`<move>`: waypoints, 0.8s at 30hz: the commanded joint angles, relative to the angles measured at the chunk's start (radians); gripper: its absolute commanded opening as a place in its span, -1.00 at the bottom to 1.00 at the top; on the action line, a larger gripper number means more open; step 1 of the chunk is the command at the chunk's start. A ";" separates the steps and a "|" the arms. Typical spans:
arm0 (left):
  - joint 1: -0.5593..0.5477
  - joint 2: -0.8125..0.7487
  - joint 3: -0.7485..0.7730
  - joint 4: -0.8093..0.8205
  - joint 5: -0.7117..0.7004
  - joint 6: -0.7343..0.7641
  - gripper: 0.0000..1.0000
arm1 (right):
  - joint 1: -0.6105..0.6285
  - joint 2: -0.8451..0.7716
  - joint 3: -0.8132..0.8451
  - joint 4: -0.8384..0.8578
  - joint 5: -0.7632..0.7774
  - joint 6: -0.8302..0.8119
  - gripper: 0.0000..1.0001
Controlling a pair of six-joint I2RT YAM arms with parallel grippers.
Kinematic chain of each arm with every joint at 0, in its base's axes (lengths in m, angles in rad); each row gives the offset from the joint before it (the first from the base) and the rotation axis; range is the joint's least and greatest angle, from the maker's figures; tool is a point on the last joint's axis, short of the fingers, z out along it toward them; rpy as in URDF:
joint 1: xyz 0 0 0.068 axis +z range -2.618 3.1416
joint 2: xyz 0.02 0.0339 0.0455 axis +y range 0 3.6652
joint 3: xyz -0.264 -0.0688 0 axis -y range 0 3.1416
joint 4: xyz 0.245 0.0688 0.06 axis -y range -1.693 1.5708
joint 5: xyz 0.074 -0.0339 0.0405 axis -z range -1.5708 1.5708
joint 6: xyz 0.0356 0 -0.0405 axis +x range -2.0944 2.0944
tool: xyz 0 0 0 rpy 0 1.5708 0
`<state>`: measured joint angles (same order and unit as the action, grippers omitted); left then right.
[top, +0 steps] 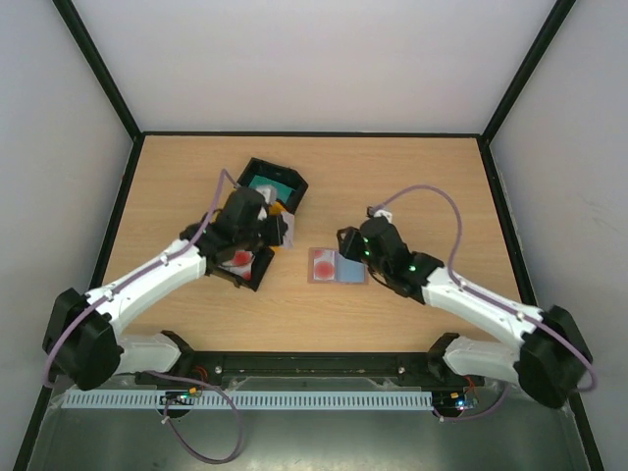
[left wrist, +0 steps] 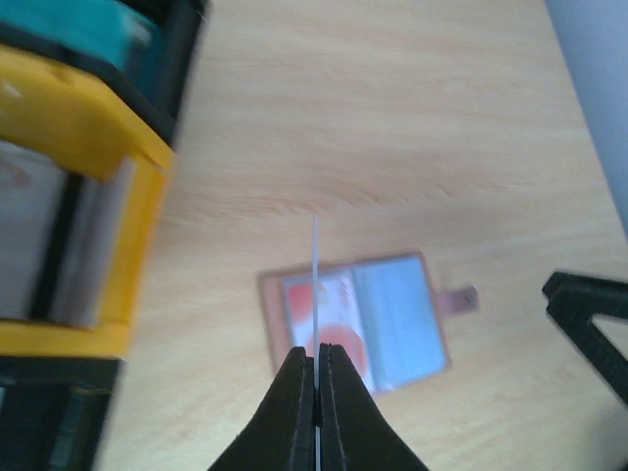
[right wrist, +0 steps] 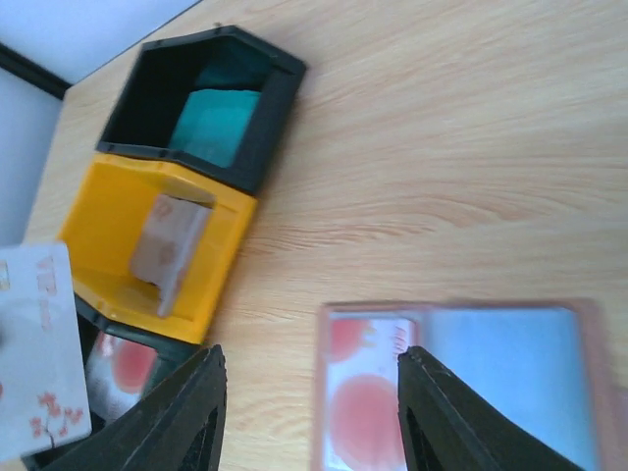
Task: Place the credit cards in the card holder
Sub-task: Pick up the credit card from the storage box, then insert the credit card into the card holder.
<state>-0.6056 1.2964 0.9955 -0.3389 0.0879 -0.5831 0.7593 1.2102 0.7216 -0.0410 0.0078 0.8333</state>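
Credit card (left wrist: 316, 275), seen edge-on, clamped between the closed fingers of the left end effector (left wrist: 316, 351), aloft beside the yellow tray (left wrist: 88, 128); the card holder (top: 339, 266) lies open on the tabletop (top: 422, 167) between the arms (one pocket looks occupied). The right end effector (right wrist: 309, 358) hovers over the holder, fingers apart and empty. Likely failures: the thinly pinched card twists or slips at the pocket lip, or the unpinned holder slides under the push.
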 commanded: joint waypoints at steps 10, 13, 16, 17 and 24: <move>-0.285 0.053 -0.252 0.547 -0.016 -0.390 -0.95 | -0.003 -0.246 -0.204 -0.332 0.229 -0.010 0.06; -0.297 0.100 -0.245 0.571 -0.032 -0.402 -0.95 | -0.004 -0.204 -0.226 -0.297 0.198 -0.023 0.06; -0.296 0.147 -0.229 0.571 -0.052 -0.408 -0.95 | -0.003 -0.167 -0.235 -0.266 0.179 -0.041 0.06; -0.297 0.162 -0.223 0.571 -0.055 -0.409 -0.95 | -0.003 -0.159 -0.237 -0.259 0.175 -0.046 0.06; -0.297 0.260 -0.198 0.618 -0.027 -0.408 -0.95 | -0.004 -0.082 -0.234 -0.225 0.153 -0.076 0.06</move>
<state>-0.8986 1.5143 0.7593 0.2119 0.0593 -0.9844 0.7593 1.0836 0.4927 -0.2951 0.1581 0.7879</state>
